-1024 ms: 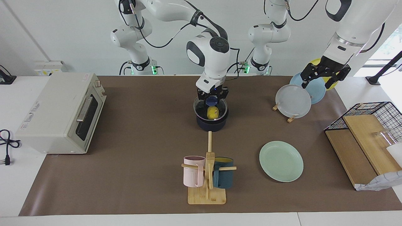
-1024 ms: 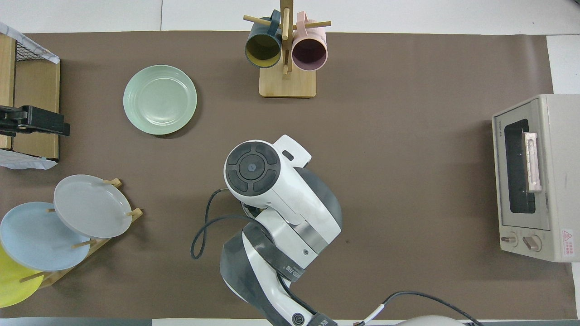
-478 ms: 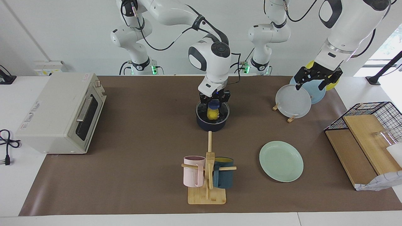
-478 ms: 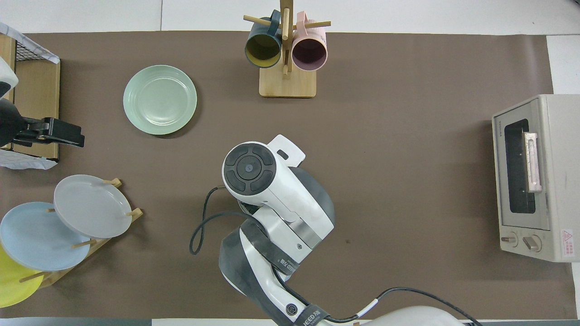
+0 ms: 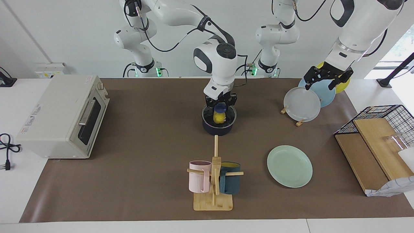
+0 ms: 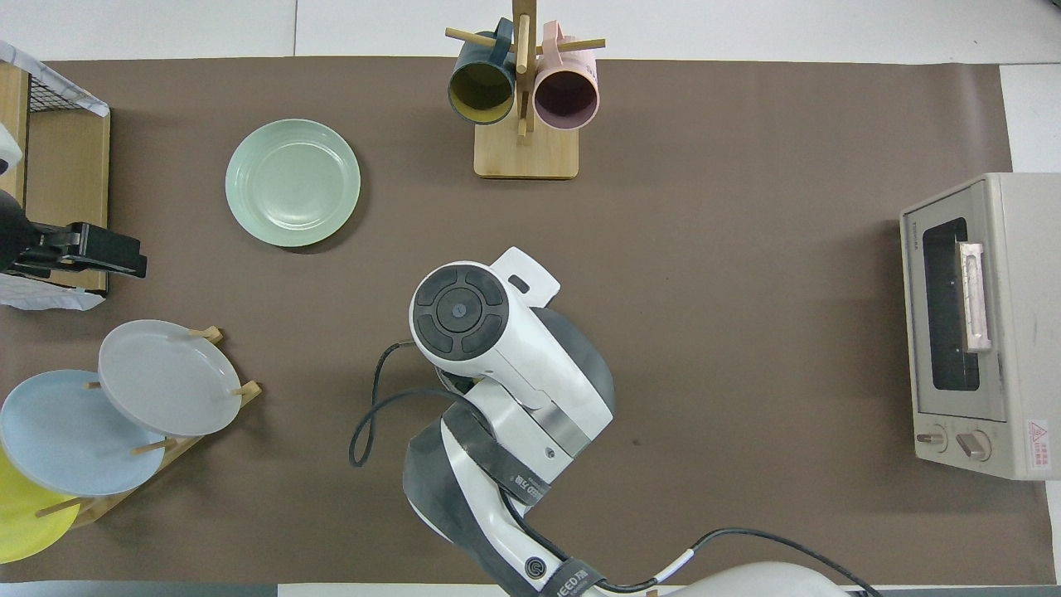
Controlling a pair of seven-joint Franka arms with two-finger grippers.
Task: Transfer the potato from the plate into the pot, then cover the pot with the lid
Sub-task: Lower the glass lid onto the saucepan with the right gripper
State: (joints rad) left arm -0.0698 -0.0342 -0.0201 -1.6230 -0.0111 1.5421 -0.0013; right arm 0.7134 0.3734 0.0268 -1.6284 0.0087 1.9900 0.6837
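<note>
The dark navy pot [image 5: 217, 129] stands mid-table, with the yellow potato [image 5: 219, 118] inside it, seen through the glass lid [image 5: 229, 114]. The lid rests on the pot's rim. My right gripper [image 5: 221, 104] is straight above the pot, shut on the lid's blue knob [image 5: 221, 108]. In the overhead view the right arm [image 6: 497, 356] hides pot, lid and potato. The mint-green plate [image 5: 289, 166] lies bare, farther from the robots toward the left arm's end; it also shows in the overhead view [image 6: 293, 182]. My left gripper [image 5: 321, 83] hangs open and empty over the plate rack.
A rack with grey-white [image 5: 302, 104], light blue and yellow plates stands near the left arm's base. A mug tree [image 5: 213, 181] with pink and teal mugs stands farther out than the pot. A toaster oven [image 5: 63, 116] and a wire basket with boards [image 5: 375, 142] flank the table's ends.
My right gripper has lowered the lid from just above the pot onto its rim. My left gripper has shifted slightly over the plate rack.
</note>
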